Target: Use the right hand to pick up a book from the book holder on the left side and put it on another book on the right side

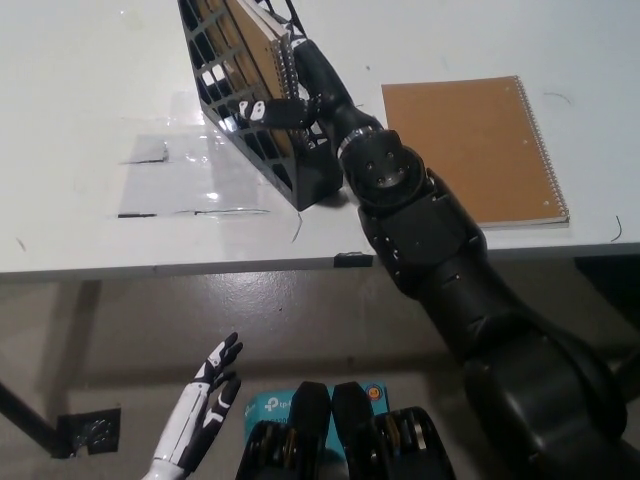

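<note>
So the black right hand (292, 95) is reaching up into the black mesh book holder (262, 120) on the white table (90, 110), and it is closing its fingers (262, 108) around the spiral edge of the brown book (252, 45) standing tilted inside it. Thumb side sits on the holder's front face, the rest of the hand goes in behind the book's binding. Doesn't look like a real grip yet to me, though part of the hand is hidden by the mesh.

Off to the right of that hand, flat on the table, lies the other brown spiral notebook (475, 145), well apart from the holder.

The white left hand (205, 405) just hangs low below the table edge, fingers spread, holding nothing.
</note>
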Tool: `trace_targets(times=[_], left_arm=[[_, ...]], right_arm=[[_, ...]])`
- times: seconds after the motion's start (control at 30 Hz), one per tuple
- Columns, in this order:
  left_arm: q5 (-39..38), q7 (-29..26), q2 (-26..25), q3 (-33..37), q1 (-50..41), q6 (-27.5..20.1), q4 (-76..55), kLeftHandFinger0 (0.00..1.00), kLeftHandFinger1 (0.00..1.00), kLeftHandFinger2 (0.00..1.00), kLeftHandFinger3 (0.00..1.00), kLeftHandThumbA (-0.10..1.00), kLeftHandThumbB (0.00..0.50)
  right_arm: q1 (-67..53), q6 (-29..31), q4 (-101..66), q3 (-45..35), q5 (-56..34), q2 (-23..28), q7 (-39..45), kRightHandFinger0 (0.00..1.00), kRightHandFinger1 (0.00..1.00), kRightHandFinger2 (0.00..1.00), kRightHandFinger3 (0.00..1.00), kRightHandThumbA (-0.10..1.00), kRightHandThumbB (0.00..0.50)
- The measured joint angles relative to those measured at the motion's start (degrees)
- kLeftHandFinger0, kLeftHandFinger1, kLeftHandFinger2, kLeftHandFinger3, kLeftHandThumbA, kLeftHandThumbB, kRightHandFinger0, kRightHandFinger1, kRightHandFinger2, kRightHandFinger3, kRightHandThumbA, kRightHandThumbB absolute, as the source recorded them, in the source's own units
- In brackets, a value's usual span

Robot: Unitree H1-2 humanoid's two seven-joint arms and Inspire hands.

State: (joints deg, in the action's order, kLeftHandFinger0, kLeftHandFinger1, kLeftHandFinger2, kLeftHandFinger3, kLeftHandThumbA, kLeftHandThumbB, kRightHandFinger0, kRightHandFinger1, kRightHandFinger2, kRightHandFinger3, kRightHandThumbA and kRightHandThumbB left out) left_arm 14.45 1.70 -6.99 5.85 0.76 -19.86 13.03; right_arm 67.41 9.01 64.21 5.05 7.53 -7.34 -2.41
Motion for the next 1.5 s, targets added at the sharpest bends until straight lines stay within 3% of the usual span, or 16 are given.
trace_targets(times=[0.03,0.07,0.17,0.23,0.33,0.6,0.7,0.73,0.77,0.8,0.87,0.97,1.03,1.13,1.23,1.5], left_arm=[[0.0,0.0,-0.02,0.0,0.06,0.0,0.0,0.93,1.0,1.0,1.0,1.0,0.164],[0.0,0.0,-0.03,-0.01,0.1,-0.01,0.01,0.93,1.0,1.0,1.0,1.0,0.158],[-0.01,0.0,-0.09,0.0,0.11,-0.01,0.01,0.93,1.0,1.0,1.0,1.0,0.154],[-0.03,0.0,-0.1,0.0,0.13,-0.02,0.02,0.93,1.0,1.0,1.0,1.0,0.158],[-0.06,0.01,-0.15,0.0,0.19,-0.08,0.03,0.92,1.0,1.0,1.0,1.0,0.142],[-0.08,0.01,-0.36,0.0,0.39,-0.46,0.07,0.93,1.0,1.0,1.0,1.0,0.129],[-0.08,0.02,-0.38,0.04,0.5,-0.47,0.08,0.93,1.0,1.0,1.0,1.0,0.133],[-0.07,0.02,-0.39,0.04,0.53,-0.47,0.07,0.95,1.0,1.0,1.0,1.0,0.132],[-0.08,0.02,-0.42,0.05,0.54,-0.46,0.05,0.95,1.0,1.0,1.0,1.0,0.133],[-0.08,0.03,-0.45,0.06,0.54,-0.46,0.04,0.96,1.0,1.0,1.0,1.0,0.13],[-0.08,0.03,-0.51,0.06,0.54,-0.47,0.05,0.96,1.0,0.99,1.0,1.0,0.125],[-0.04,0.03,-0.52,0.07,0.53,-0.46,0.08,0.95,0.98,0.96,1.0,1.0,0.118],[-0.04,0.02,-0.53,0.06,0.53,-0.46,0.1,0.94,0.96,0.95,1.0,1.0,0.103],[-0.04,0.03,-0.51,0.08,0.53,-0.46,0.14,0.93,0.96,0.94,1.0,1.0,0.098],[-0.04,0.03,-0.52,0.08,0.52,-0.46,0.18,0.92,0.96,0.93,1.0,1.0,0.098],[-0.05,0.03,-0.51,0.09,0.52,-0.46,0.17,0.91,0.93,0.9,1.0,1.0,0.101]], right_arm=[[0.05,0.36,0.45,-0.18,-0.04,0.08,-0.21,0.0,0.0,0.06,0.05,0.41,0.285],[0.05,0.71,0.75,-0.28,-0.03,0.23,-0.5,0.0,0.0,0.09,0.05,0.24,0.265],[0.03,1.12,0.8,-0.25,0.1,0.62,-1.62,0.0,0.08,0.37,0.26,0.04,0.188],[0.0,1.26,0.65,-0.23,0.19,0.81,-2.35,0.0,0.13,0.45,0.34,0.05,0.165],[-0.1,1.27,0.34,-0.26,0.29,0.78,-3.22,0.0,0.15,0.47,0.37,0.11,0.167],[-0.43,1.19,-2.02,-0.39,0.3,0.41,-5.24,0.0,0.12,0.39,0.17,0.19,0.198],[-0.5,1.19,-2.46,-0.76,0.12,0.38,-5.22,0.0,0.1,0.36,0.14,0.08,0.157],[-0.51,1.18,-2.49,-0.84,0.08,0.38,-5.2,0.0,0.12,0.4,0.2,-0.06,0.13],[-0.52,1.18,-2.51,-1.24,-0.15,0.36,-5.06,0.0,0.15,0.47,0.32,-0.1,0.124],[-0.52,1.14,-2.58,-2.02,-0.68,0.26,-4.78,0.0,0.21,0.59,0.51,-0.1,0.112],[-0.53,0.87,-3.0,-4.4,-2.32,-0.13,-3.98,0.0,0.3,0.72,0.75,-0.1,0.096],[-0.52,0.37,-3.93,-8.4,-5.39,-0.43,-2.03,0.0,0.35,0.74,0.74,-0.1,0.141],[-0.53,-0.55,-4.66,-10.65,-7.16,-0.54,-1.08,0.0,0.37,0.75,0.74,-0.1,0.139],[-0.53,-2.55,-7.39,-13.8,-9.97,-0.85,-0.09,0.0,0.33,0.69,0.73,-0.1,0.132],[-0.5,-5.02,-11.35,-16.46,-12.9,-1.17,0.67,0.0,0.35,0.72,0.74,-0.1,0.13],[1.98,-12.68,-20.84,-22.5,-20.34,-1.06,1.23,0.0,0.37,0.78,0.85,-0.1,0.063]])
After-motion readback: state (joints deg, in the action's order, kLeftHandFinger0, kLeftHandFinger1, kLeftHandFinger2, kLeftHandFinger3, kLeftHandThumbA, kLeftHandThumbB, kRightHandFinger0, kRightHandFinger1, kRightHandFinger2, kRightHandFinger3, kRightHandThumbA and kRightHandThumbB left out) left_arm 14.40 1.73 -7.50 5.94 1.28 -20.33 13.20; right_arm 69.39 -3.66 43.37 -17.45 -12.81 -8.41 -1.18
